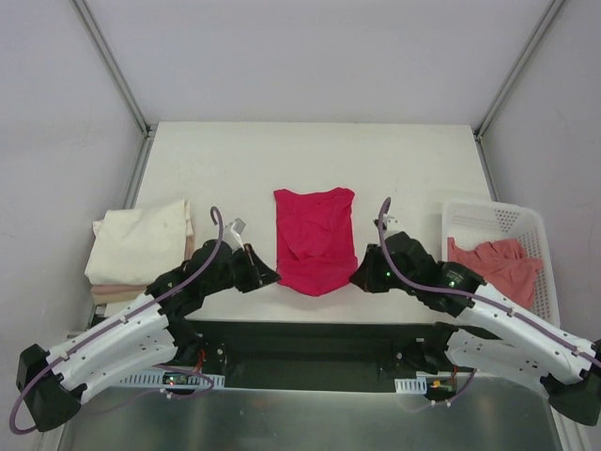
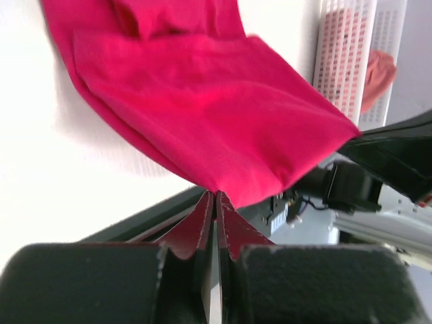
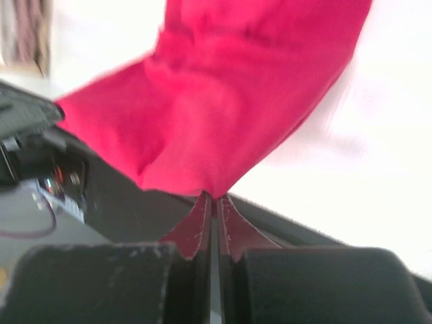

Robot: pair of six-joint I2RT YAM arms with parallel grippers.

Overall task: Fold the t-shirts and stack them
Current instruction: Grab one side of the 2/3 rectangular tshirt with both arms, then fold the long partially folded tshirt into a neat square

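Note:
The crimson-pink t-shirt lies in the middle of the table, its near end lifted between the two arms. My left gripper is shut on its near left corner. My right gripper is shut on its near right corner. The cloth sags between them; it also shows in the left wrist view and the right wrist view. A folded cream-white t-shirt lies at the left on a stack. A salmon-pink t-shirt is crumpled in the basket.
The white plastic mesh basket stands at the right edge of the table. A pale pinkish folded layer shows under the cream shirt. The table's near edge runs just below both grippers.

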